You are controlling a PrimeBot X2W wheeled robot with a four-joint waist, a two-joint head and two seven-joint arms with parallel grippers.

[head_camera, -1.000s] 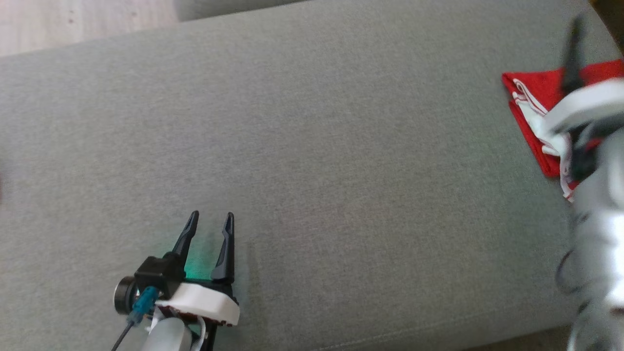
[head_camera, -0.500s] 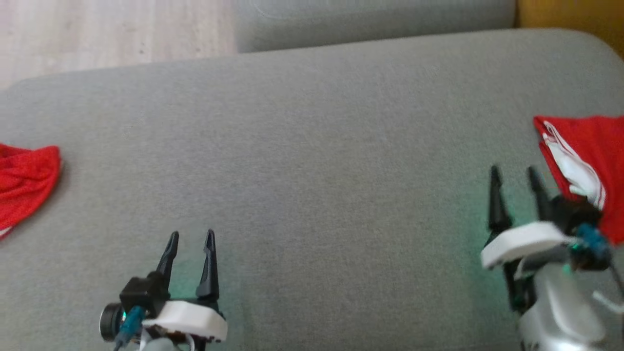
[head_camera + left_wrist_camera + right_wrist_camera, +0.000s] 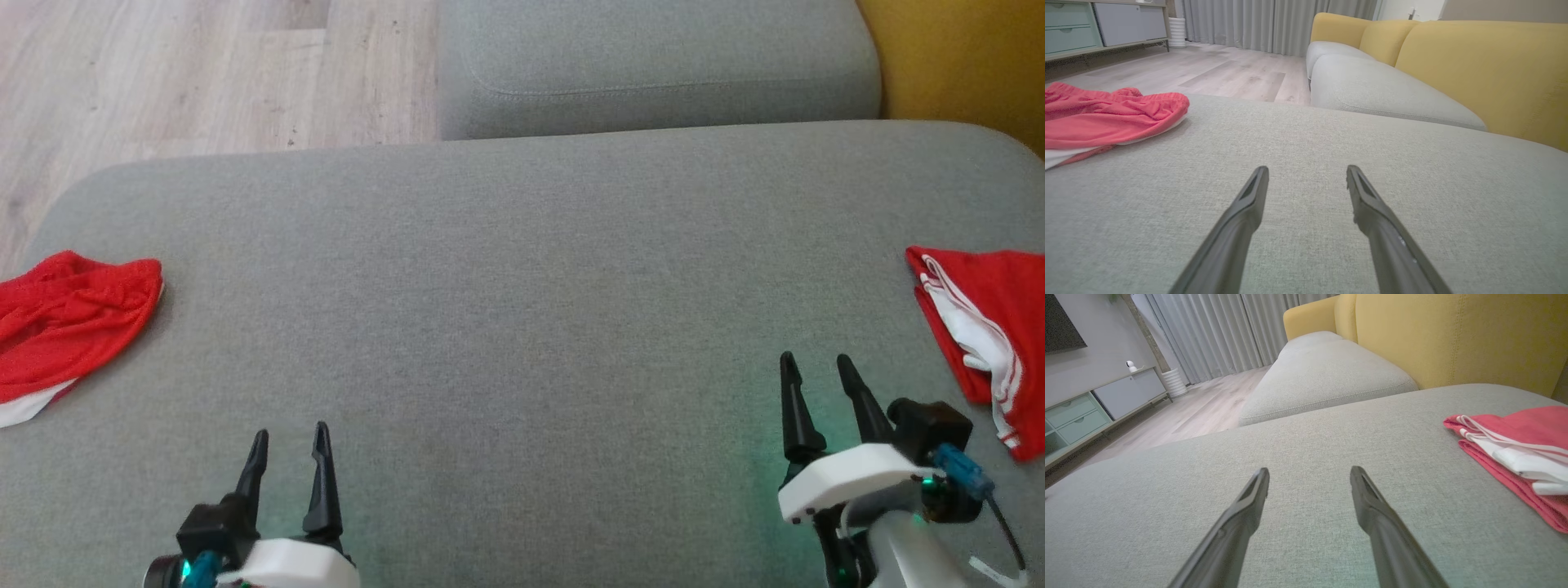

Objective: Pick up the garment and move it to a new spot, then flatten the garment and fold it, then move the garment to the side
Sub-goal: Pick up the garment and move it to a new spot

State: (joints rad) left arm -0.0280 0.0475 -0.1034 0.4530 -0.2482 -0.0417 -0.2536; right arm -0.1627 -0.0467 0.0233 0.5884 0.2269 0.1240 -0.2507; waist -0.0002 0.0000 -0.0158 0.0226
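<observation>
A crumpled red garment [image 3: 73, 318] with a white edge lies at the far left of the grey sofa cushion [image 3: 522, 269]; the left wrist view shows that garment [image 3: 1106, 116] ahead and to the left. A folded red garment [image 3: 992, 327] with white stripes rests at the cushion's right edge, and the folded garment [image 3: 1519, 451] appears to the right of my right fingers. My left gripper [image 3: 291, 430] hovers low over the cushion's front, open and empty [image 3: 1307, 168]. My right gripper [image 3: 814, 359] is open and empty too [image 3: 1309, 469], a little left of the folded garment.
A second grey cushion [image 3: 653, 65] adjoins at the back, with the yellow backrest [image 3: 963, 57] to its right. Wooden floor [image 3: 163, 73] lies beyond the cushion's far left. A cabinet [image 3: 1094, 404] and curtains [image 3: 1216, 330] stand across the room.
The head camera has swung, bringing the crumpled garment into sight at the left. My right arm has drawn back off the folded garment and now stands beside it, open.
</observation>
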